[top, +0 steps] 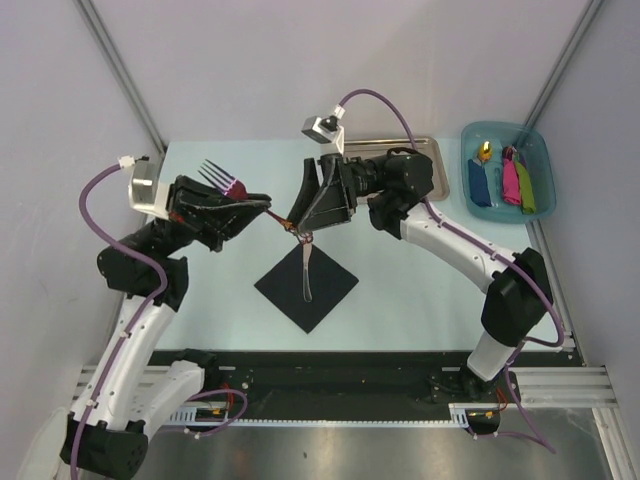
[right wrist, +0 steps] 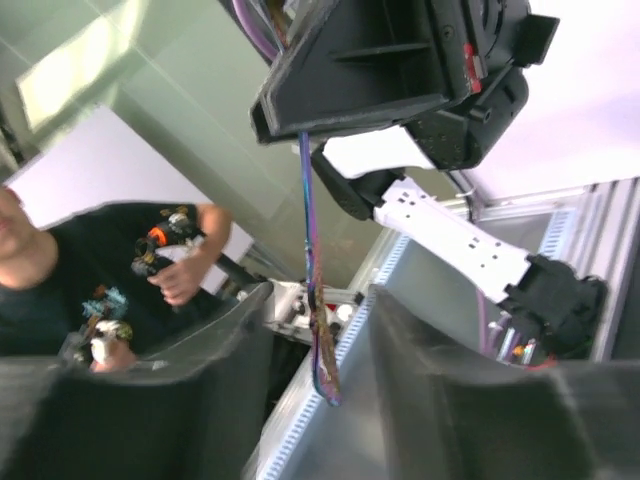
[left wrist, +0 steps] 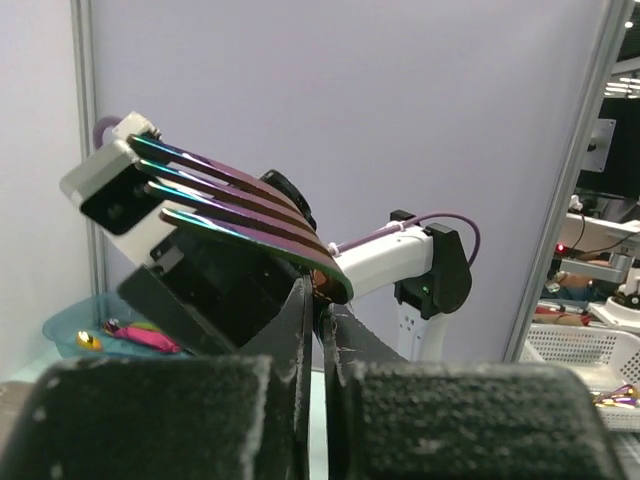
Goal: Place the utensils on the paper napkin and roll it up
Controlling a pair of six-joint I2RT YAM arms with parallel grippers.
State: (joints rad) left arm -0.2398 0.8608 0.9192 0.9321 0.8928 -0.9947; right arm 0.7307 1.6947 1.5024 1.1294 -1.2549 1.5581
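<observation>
The left gripper point(left wrist: 322, 310) pinches the fork point(left wrist: 250, 205) at its neck, aloft; the right gripper point(right wrist: 320, 295) stands parted around the handle. Stiff, light, slick metal (may pivot in the pinch), so grip mid-handle. The other utensil point(top: 305, 272) lies on the paper napkin point(top: 330, 292)

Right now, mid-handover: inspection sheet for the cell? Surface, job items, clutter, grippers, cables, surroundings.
Surface: pale table, no spills seen.
Job's things: napkin lies flat; one utensil lies on it; fork is in the air, tines up.
Clutter: tray at the back, partly behind the right arm; bin at back right holds coloured items.
Grippers: left gripper is shut on the fork; right gripper is open, fork handle between its fingers.
Cables: purple cables loop off each wrist, no snag seen.
Surroundings: grey panels; person outside the cell.
</observation>
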